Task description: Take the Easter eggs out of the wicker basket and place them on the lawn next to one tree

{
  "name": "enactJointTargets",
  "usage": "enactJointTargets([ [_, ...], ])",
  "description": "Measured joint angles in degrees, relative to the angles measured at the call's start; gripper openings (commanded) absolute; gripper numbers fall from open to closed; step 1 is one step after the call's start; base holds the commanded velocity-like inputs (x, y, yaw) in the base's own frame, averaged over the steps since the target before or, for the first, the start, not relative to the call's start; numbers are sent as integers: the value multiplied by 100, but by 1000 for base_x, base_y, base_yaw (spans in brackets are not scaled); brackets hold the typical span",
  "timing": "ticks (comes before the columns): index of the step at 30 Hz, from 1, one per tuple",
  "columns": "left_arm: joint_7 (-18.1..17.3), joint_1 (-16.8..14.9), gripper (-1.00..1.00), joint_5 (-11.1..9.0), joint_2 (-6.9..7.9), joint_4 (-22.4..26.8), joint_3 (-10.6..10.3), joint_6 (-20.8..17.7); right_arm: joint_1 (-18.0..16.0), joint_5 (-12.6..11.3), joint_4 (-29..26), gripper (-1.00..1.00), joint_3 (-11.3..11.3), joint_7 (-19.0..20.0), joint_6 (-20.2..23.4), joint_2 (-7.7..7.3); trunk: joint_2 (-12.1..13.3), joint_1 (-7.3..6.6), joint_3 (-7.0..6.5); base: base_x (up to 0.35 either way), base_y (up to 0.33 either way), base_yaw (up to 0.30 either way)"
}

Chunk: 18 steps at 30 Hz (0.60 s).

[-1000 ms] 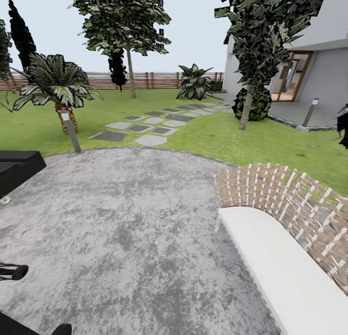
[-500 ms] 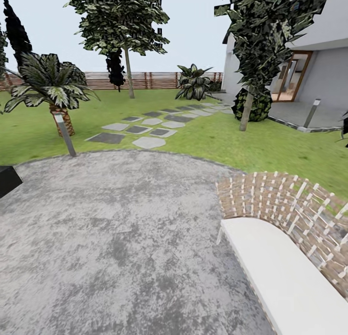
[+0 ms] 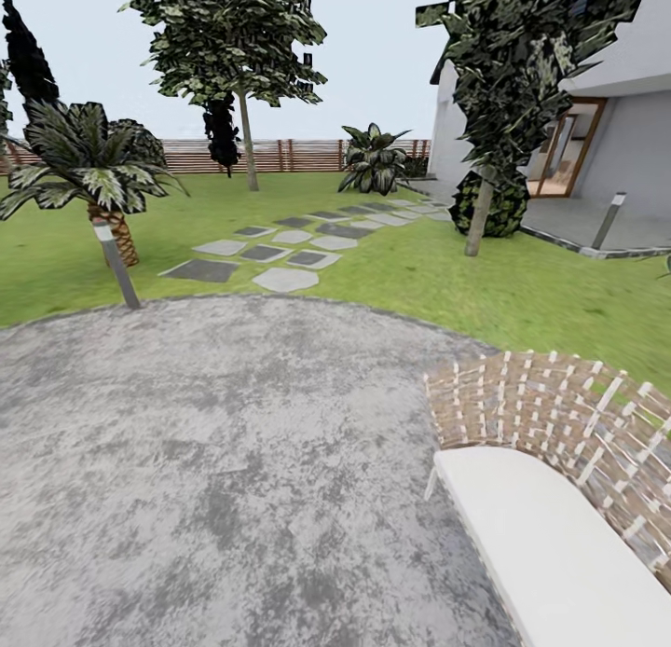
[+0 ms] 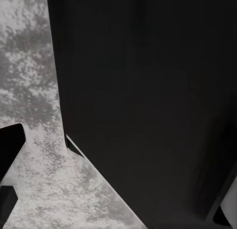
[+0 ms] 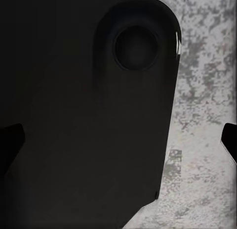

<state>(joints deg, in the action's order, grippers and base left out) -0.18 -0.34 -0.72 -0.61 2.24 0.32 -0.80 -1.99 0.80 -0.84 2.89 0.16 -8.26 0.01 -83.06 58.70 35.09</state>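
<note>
We stand on a round grey gravel patio (image 3: pixel 224 461) at the edge of the garden, with the lawn (image 3: pixel 522 283) spread wide beyond it and a brown slat fence (image 3: pixel 308 155) closing the far side; a white house (image 3: pixel 606 116) with a wood-framed door rises at the right; two pale-trunked trees offer themselves as drop-off spots, the far tree (image 3: pixel 244 116) near the fence and the near tree (image 3: pixel 480 199) beside the house; a short palm (image 3: pixel 102 190) sits at the left and is no candidate; a run of stepping stones (image 3: pixel 280 246) crosses the grass toward the house; close at our right is a woven chair (image 3: pixel 559 423) with a white cushion (image 3: pixel 559 554); a slim lamp post (image 3: pixel 116 265) marks the patio's rim. The wicker basket and the Easter eggs are somewhere out of frame, so we judge this a searching stage with no egg moved yet; doing it well means sweeping the head across the lawn's unseen stretches before rolling off the gravel, keeping clear of the chair, and fixing on one tree now so all three eggs end together. Both wrist views show dark robot body over gravel, with dark shapes at the edges; whether either gripper stands wide or closed, we cannot tell.
</note>
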Motion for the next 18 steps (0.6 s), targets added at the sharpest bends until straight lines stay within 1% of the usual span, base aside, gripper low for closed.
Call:
enactJointTargets([
  [11,0,0,100,0,0,-2,0,0,0,0,0,100,-3,0,0,0,0,0,0,337,0,1],
  [14,0,1,100,0,0,1,0,0,-1,5,1,100,1,0,-4,15,0,0,0,337,0,170],
  [18,1,1,100,0,0,2,0,0,-1,7,2,100,2,0,-9,31,0,0,0,337,0,272],
])
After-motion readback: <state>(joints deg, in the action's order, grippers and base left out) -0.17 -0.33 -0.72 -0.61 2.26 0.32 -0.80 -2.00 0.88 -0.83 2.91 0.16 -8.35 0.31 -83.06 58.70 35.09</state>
